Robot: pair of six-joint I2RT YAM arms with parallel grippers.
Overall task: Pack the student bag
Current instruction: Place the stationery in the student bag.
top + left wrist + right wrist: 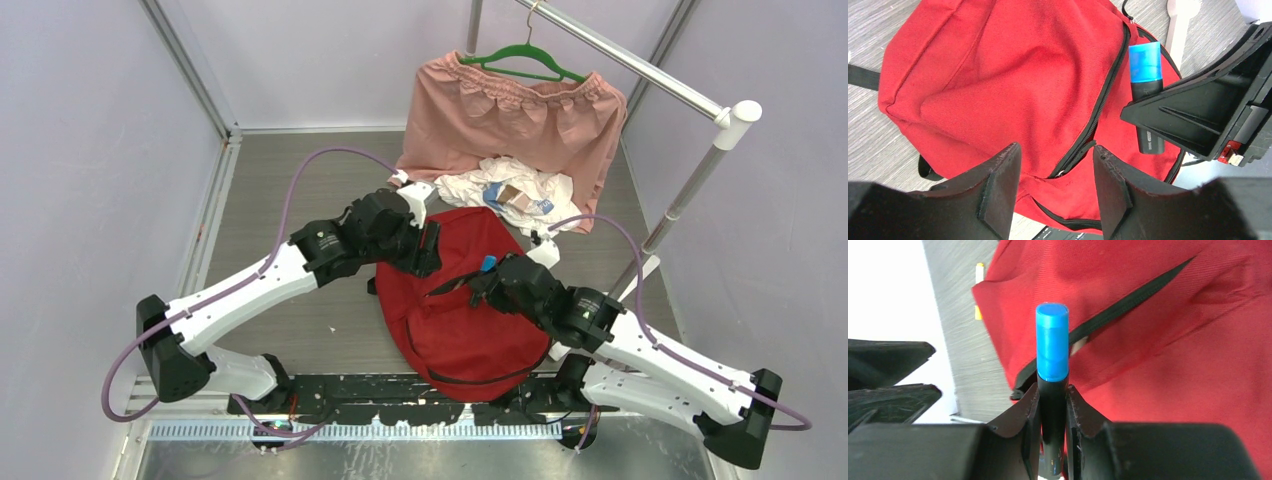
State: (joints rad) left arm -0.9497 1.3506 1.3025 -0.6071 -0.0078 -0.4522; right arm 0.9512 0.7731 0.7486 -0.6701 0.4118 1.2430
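Fingers (1023, 425) of the right gripper (1052, 395) pinch a marker (1052, 340) above the bag (1173, 365); left gripper (1055, 170) spread, empty; marker not yet inside.

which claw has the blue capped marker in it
The right claw, shut on the black marker over the student bag; the left claw is open and holds nothing.

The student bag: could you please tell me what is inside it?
Its zipper gapes only narrowly, and the red fabric covers whatever lies within the student bag. The blue-capped marker is outside, clamped in the right gripper above it.
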